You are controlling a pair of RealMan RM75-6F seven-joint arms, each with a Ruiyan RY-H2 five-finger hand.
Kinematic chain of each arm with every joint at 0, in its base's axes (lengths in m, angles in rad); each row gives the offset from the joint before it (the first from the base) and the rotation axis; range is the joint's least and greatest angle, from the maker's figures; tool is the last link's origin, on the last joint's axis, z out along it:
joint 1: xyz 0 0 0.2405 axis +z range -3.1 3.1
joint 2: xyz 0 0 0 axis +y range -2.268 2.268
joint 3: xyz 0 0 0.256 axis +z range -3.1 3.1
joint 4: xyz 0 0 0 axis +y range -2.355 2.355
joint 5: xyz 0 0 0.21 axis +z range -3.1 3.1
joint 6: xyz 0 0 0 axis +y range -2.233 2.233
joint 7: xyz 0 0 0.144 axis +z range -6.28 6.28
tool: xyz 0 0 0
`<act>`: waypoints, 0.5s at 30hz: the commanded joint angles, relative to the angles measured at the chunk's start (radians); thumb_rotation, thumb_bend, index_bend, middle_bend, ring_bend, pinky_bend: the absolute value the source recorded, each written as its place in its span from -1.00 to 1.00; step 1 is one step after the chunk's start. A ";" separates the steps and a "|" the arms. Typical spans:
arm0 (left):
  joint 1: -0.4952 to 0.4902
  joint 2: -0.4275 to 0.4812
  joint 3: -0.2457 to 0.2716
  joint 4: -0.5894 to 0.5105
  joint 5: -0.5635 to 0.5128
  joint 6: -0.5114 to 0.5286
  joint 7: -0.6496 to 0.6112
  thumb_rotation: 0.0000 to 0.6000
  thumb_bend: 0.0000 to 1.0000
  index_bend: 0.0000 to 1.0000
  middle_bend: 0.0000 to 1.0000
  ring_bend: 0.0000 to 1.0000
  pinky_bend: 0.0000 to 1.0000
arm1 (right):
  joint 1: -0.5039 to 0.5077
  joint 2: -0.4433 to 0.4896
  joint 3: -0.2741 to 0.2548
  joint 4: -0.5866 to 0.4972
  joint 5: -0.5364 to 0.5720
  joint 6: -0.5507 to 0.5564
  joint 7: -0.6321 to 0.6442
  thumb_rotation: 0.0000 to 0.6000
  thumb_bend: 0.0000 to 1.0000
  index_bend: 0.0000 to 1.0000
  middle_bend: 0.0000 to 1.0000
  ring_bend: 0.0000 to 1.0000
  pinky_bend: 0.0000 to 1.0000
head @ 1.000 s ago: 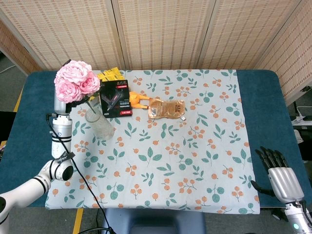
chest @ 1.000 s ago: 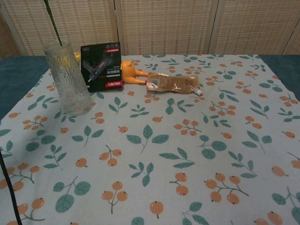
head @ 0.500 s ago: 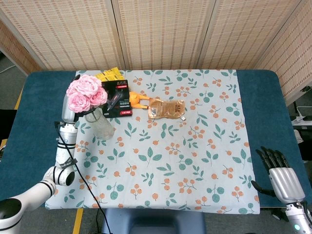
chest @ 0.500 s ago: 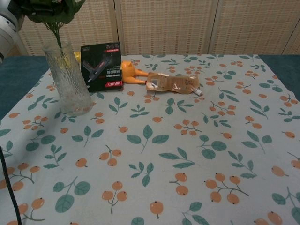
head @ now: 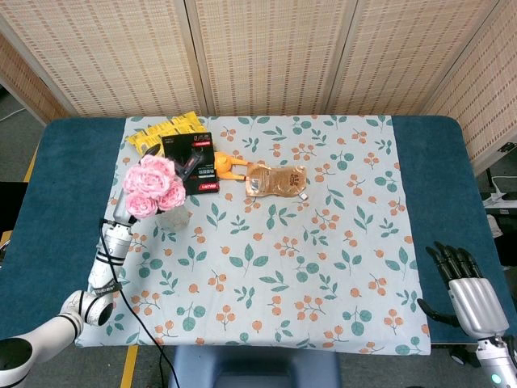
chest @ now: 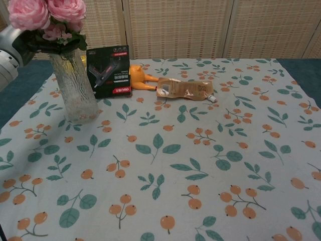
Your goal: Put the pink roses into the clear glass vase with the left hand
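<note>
Chest view: pink roses (chest: pixel 46 15) sit in clear glass vase (chest: pixel 75 88).
My left hand (chest: pixel 11 52) grip unclear; right hand (head: pixel 468 295) fingers spread, empty.

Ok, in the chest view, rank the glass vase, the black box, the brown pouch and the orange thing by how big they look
1. Glass vase, largest, though it stands nearer the camera than the others.
2. Black box.
3. Brown pouch, clearly smaller than the box in area.
4. Orange thing, smallest, partly hidden behind the box.
</note>
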State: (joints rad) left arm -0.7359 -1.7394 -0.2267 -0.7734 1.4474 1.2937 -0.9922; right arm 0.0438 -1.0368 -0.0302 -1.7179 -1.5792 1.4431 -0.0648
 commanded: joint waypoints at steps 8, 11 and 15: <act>0.048 0.081 0.061 -0.115 0.032 -0.021 0.066 1.00 -0.38 -1.00 -1.00 -1.00 -1.00 | -0.003 0.003 -0.006 -0.005 -0.014 0.004 0.002 0.59 -0.63 -1.00 -1.00 -1.00 -1.00; 0.064 0.106 0.075 -0.146 0.038 -0.019 0.100 1.00 -0.38 -1.00 -1.00 -1.00 -0.99 | -0.004 0.005 -0.006 -0.005 -0.016 0.008 0.005 0.59 -0.63 -1.00 -1.00 -1.00 -1.00; 0.082 0.120 0.073 -0.158 0.020 -0.024 0.141 1.00 -0.38 -1.00 -1.00 -1.00 -0.99 | -0.003 0.007 -0.010 -0.005 -0.021 0.002 0.006 0.59 -0.63 -1.00 -1.00 -1.00 -1.00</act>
State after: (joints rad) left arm -0.6604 -1.6248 -0.1541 -0.9272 1.4739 1.2728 -0.8595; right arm 0.0410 -1.0303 -0.0400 -1.7230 -1.6003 1.4458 -0.0586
